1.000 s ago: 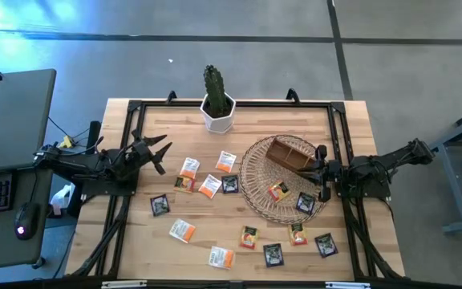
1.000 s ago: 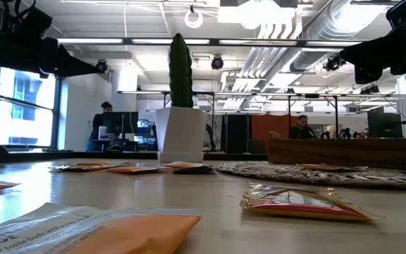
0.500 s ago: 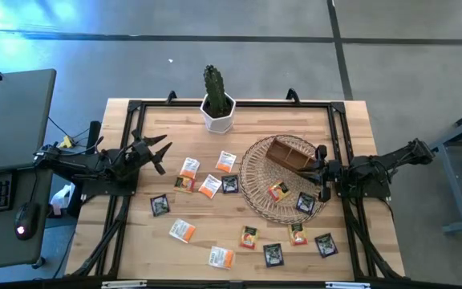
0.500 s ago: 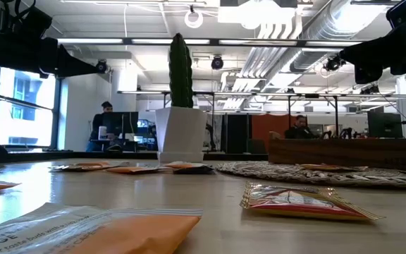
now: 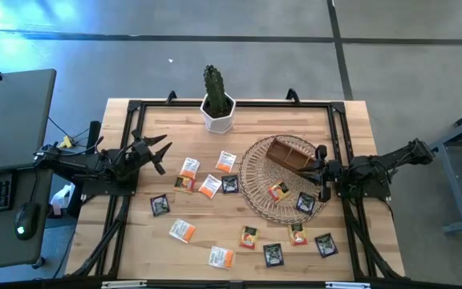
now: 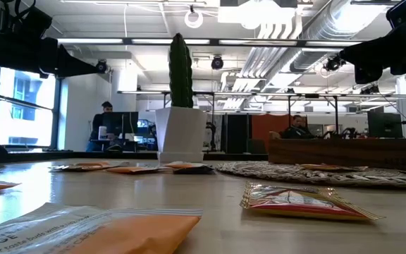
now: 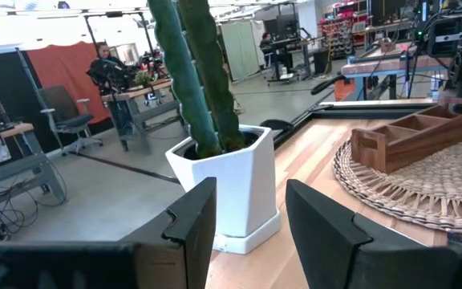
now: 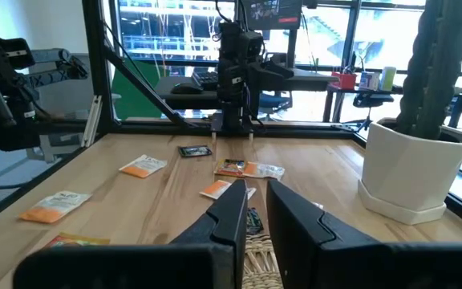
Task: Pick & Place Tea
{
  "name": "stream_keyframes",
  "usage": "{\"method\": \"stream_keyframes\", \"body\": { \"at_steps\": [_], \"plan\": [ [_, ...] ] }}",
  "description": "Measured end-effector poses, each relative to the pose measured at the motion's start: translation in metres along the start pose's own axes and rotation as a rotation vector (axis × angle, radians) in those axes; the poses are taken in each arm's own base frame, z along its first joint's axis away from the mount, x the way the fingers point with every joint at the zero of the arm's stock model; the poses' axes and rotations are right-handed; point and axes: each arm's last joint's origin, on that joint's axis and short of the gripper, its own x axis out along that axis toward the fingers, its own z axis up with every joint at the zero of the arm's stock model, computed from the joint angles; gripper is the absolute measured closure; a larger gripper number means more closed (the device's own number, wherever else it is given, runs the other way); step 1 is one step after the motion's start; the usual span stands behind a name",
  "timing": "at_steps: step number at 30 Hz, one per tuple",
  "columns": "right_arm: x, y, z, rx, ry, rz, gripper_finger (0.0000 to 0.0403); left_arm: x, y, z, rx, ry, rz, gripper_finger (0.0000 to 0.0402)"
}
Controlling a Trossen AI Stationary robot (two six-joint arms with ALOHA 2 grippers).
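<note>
Several tea sachets lie flat on the wooden table, among them white-and-orange ones (image 5: 183, 230) (image 5: 221, 257) and black ones (image 5: 160, 205) (image 5: 273, 254). Two more (image 5: 278, 191) (image 5: 305, 202) lie on the round wicker tray (image 5: 257, 164), which also bears the brown wooden box (image 5: 289, 154). My left gripper (image 5: 165, 157) (image 7: 251, 201) hovers open at the table's left side, pointing level toward the cactus pot (image 7: 231, 181). My right gripper (image 5: 318, 170) (image 8: 257, 197) hovers at the tray's right rim, its fingers a narrow gap apart with nothing between them.
A cactus in a white pot (image 5: 217, 108) stands at the table's far edge, in the middle. A black frame (image 5: 231, 103) runs round the tabletop. In the low view a yellow-red sachet (image 6: 302, 201) and an orange one (image 6: 97, 229) lie close by. People sit at desks in the room behind.
</note>
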Motion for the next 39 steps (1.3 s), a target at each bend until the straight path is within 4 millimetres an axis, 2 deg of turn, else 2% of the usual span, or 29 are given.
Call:
{"method": "stream_keyframes", "body": {
  "at_steps": [39],
  "plan": [
    [0.0000, 0.0000, -0.0001, 0.000, 0.000, 0.000, 0.0352, 0.0000, -0.0002, -0.0008, 0.030, 0.005, -0.001, 0.0252]
  ]
}}
